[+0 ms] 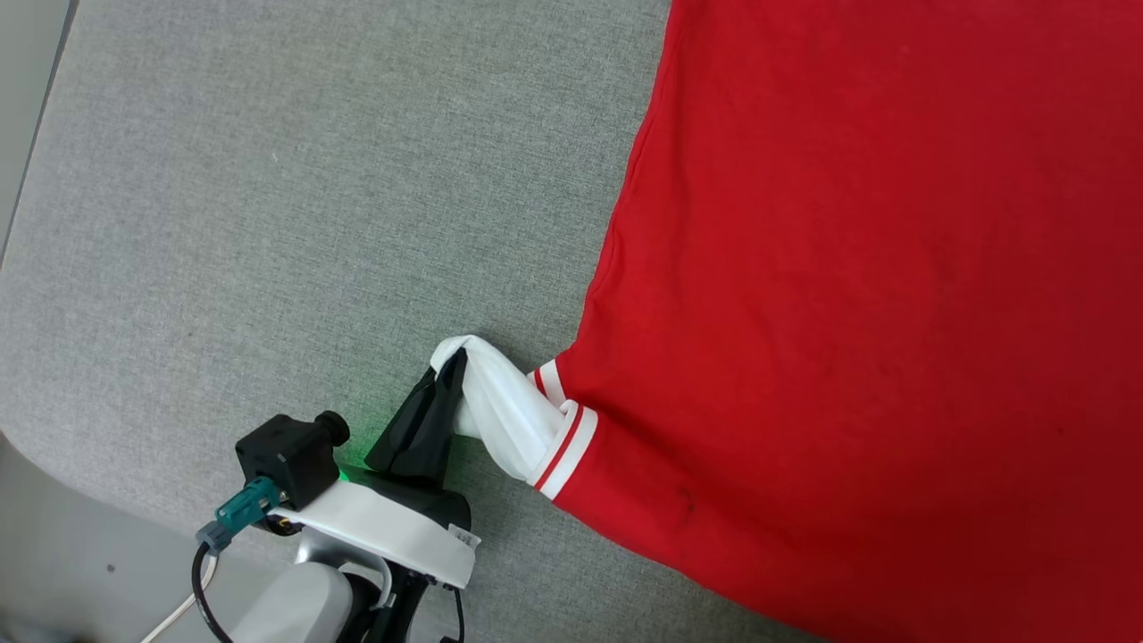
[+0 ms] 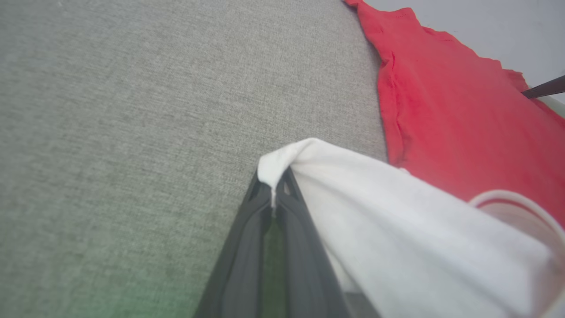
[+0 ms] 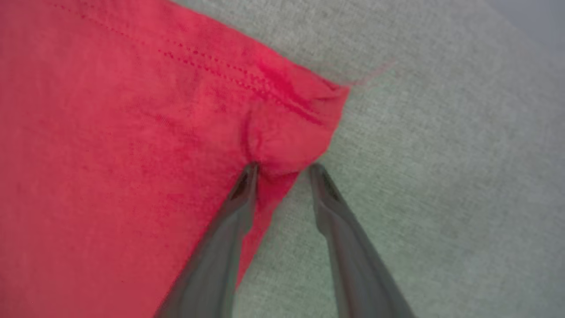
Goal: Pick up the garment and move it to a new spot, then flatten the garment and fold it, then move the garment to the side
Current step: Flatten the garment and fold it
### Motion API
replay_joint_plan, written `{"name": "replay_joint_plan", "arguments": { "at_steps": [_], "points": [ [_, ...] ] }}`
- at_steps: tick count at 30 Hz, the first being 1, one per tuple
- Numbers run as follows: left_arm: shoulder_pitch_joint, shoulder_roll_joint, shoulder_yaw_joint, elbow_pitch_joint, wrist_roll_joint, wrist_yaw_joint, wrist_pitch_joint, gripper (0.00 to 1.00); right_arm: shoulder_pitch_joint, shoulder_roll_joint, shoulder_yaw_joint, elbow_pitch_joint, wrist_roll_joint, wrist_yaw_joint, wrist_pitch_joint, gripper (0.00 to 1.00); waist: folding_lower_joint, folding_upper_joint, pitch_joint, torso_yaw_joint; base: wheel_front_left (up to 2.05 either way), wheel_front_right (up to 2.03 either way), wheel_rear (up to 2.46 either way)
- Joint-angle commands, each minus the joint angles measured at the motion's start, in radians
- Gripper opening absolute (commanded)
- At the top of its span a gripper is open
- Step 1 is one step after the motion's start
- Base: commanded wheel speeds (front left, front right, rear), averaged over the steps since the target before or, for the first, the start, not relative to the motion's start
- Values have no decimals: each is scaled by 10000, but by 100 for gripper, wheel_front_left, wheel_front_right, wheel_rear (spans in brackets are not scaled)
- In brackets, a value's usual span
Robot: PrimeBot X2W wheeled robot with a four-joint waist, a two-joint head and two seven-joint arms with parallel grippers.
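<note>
The garment (image 1: pixel 848 268), red, lies spread over the right side of the grey table. Its white sleeve (image 1: pixel 500 411) with red-white striped trim is pulled out to the left. My left gripper (image 1: pixel 457 362) is shut on the tip of that sleeve (image 2: pixel 397 221), and in the left wrist view the white cloth drapes over the closed gripper (image 2: pixel 273 185). In the right wrist view my right gripper (image 3: pixel 281 171) stands open at a hemmed corner of the garment (image 3: pixel 110 132). One finger presses on the red cloth, the other rests on the grey surface, with a small bunch of cloth between them.
The grey fabric-covered table (image 1: pixel 268 223) has a rounded edge at the lower left (image 1: pixel 54 473) and another edge at the upper left. Bare grey surface stretches left of the garment. A dark finger (image 2: pixel 545 87) of the other arm shows at the garment's far side.
</note>
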Motion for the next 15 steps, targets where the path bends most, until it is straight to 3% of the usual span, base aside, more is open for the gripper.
{"name": "replay_joint_plan", "arguments": {
  "at_steps": [1, 11, 15],
  "points": [
    [-69, -40, 48, 54, 73, -58, -17, 0, 742, -108, 110, 458, -38, -17, 77, 0, 2, 0, -42, -24, 0, 0, 0],
    [356, 10, 373, 311, 211, -105, -19, 0, 236, 388, -202, 239, 325, -17, -1620, 0, 2, 0, -1069, -522, 0, 0, 0],
    [666, 150, 469, 360, 163, 2, -14, 0, 887, 145, 175, -69, 784, -16, -2296, 0, 2, 0, -1815, -862, 0, 0, 0]
  ]
}}
